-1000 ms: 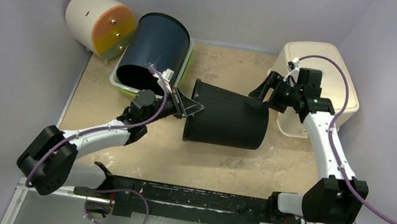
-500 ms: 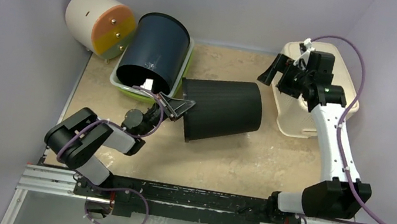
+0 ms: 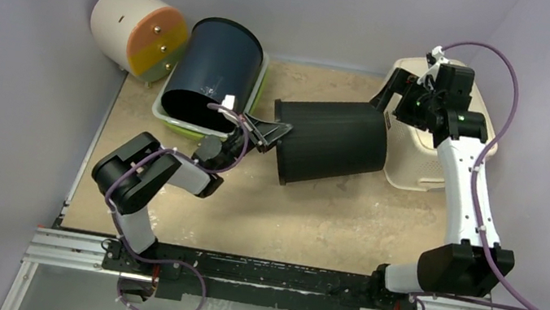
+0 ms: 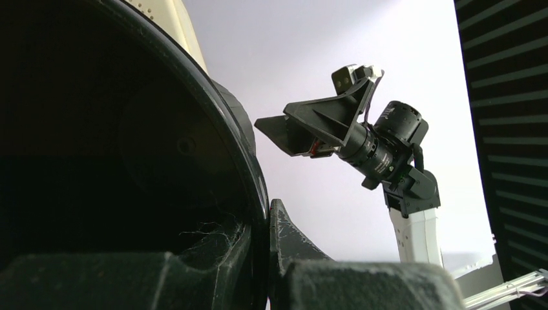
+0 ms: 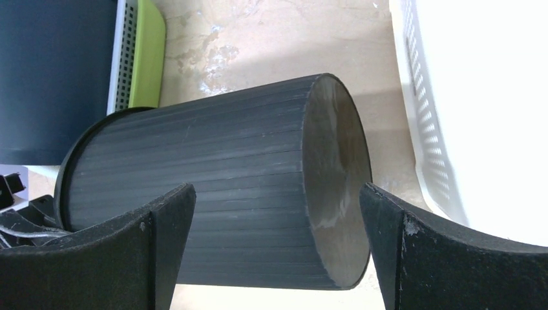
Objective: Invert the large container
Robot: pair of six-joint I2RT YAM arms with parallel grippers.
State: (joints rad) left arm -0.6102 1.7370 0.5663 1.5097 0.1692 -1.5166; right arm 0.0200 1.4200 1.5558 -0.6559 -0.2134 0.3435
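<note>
Here left gripper point(image 3: 278, 132) pinches black container point(image 3: 337, 144) at its rim; right gripper point(image 5: 276, 197) gapes by its base.

**Colours and patterns.** We recorded the large container point(image 3: 331, 141) as matt black with fine lengthwise ribs and a dusty grey base. The bin point(image 3: 215, 68) was dark navy, and the tray point(image 5: 147, 58) was lime green with a white perforated wall. We noted a cream drum point(image 3: 124, 17) faced in orange and grey-green. The basket point(image 3: 426, 165) was cream-white and perforated, the tabletop point(image 3: 311, 218) mottled sandy beige. Violet cables point(image 3: 503, 90) ran along white-and-black arms point(image 3: 462, 175).
</note>
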